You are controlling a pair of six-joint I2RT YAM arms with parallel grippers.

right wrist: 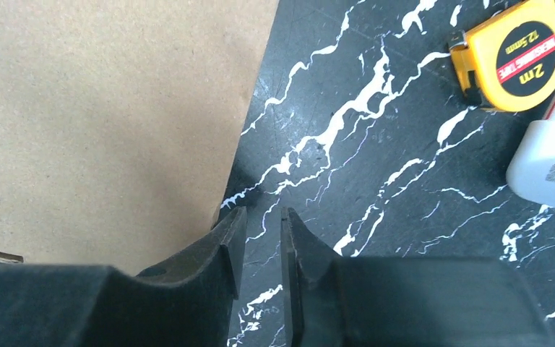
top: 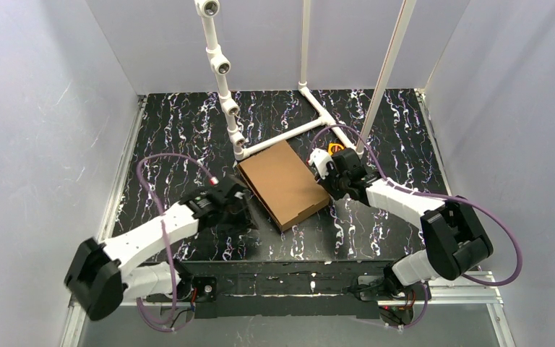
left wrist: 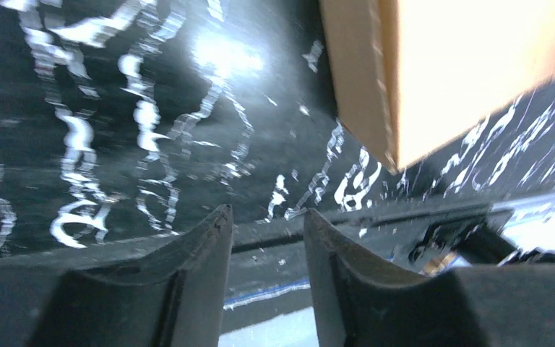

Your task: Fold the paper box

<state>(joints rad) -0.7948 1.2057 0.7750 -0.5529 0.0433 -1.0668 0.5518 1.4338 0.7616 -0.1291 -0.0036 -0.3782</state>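
Note:
The paper box [top: 283, 184] is a flat brown cardboard box lying closed on the black marbled table [top: 188, 130], set at an angle. My left gripper [top: 237, 211] is just left of the box's near-left side, not touching it. In the left wrist view its jaws [left wrist: 264, 220] are open and empty, with the box's corner [left wrist: 462, 72] at the upper right. My right gripper [top: 330, 182] is at the box's right edge. In the right wrist view its jaws [right wrist: 262, 217] stand a narrow gap apart with nothing between them, beside the box's edge [right wrist: 101, 123].
A white pipe frame [top: 282, 134] stands just behind the box, with uprights rising from it. A yellow tape measure [right wrist: 509, 54] and a white pipe of the frame lie behind the right gripper. The tape measure also shows in the top view [top: 336, 148]. The table's near edge [left wrist: 405, 213] is close to the left gripper.

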